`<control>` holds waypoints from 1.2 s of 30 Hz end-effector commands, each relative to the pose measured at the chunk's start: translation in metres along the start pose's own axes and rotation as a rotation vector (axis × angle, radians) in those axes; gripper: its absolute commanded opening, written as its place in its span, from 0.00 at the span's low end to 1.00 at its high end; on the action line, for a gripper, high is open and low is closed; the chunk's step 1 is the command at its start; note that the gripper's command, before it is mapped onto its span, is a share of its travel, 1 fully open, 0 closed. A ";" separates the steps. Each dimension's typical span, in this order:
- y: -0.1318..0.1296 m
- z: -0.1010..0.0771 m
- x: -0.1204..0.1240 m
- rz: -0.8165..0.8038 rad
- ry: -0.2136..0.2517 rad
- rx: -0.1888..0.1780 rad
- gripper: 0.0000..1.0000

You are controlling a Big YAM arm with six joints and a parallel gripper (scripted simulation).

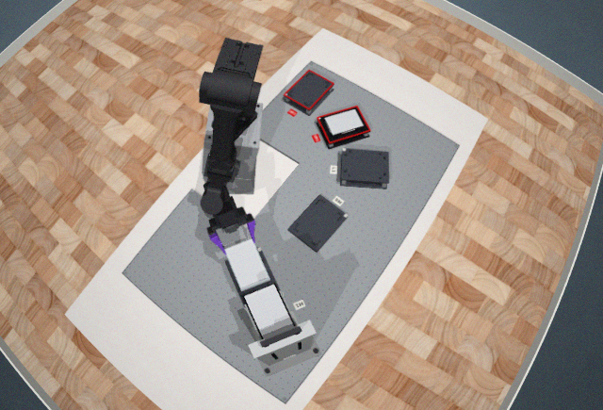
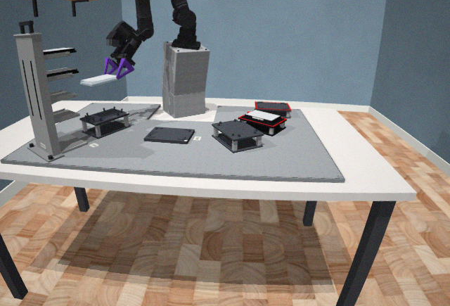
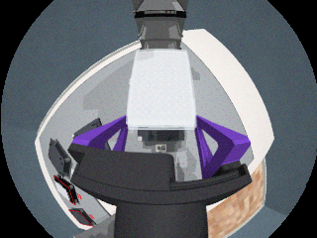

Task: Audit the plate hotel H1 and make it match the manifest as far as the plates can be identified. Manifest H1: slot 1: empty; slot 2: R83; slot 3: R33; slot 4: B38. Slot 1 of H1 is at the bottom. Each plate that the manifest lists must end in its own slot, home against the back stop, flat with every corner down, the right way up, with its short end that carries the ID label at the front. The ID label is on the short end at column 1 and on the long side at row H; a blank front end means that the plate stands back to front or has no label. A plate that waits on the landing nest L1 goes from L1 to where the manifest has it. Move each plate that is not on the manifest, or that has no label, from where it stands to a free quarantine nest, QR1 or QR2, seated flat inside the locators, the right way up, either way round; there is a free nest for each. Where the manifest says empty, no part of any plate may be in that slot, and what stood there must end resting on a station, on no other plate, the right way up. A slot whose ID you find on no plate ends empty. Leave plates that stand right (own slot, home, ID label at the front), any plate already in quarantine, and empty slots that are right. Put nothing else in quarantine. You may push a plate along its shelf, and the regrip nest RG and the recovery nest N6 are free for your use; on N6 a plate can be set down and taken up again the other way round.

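My gripper (image 2: 118,69) is shut on a white plate (image 2: 97,79) by its near short end and holds it level in the air, in front of the plate hotel H1 (image 2: 36,91). In the overhead view the held plate (image 1: 247,264) lies in line with the hotel (image 1: 281,335), a short gap from its open front. The wrist view shows the plate (image 3: 160,89) between the purple fingers, pointing at the hotel. The top slot holds a white-topped plate (image 2: 58,52). The slot below it holds a dark-edged plate (image 2: 61,73). The two lowest shelves look bare. I can read no labels.
The raised regrip nest (image 2: 104,117) stands under the held plate. A flat dark nest (image 2: 169,134) lies mid-table and a raised nest (image 2: 238,134) to its right. One red-edged quarantine nest (image 1: 343,124) holds a white plate; the other (image 1: 309,90) is empty. The arm's pedestal (image 2: 185,81) stands behind.
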State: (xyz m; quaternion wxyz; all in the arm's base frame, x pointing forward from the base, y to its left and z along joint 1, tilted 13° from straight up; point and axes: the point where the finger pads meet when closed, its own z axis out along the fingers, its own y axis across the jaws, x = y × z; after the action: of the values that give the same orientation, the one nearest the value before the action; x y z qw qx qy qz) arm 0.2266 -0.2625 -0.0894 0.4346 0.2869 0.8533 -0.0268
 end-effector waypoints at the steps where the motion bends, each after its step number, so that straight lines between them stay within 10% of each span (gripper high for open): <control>1: 0.000 0.000 -0.004 -0.017 -0.014 -0.001 0.86; 36: 0.000 0.012 -0.021 -0.010 -0.021 -0.002 0.86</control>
State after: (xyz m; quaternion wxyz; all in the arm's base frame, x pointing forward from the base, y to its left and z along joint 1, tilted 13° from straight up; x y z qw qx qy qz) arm 0.2363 -0.2670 -0.0905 0.4332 0.2855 0.8545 -0.0261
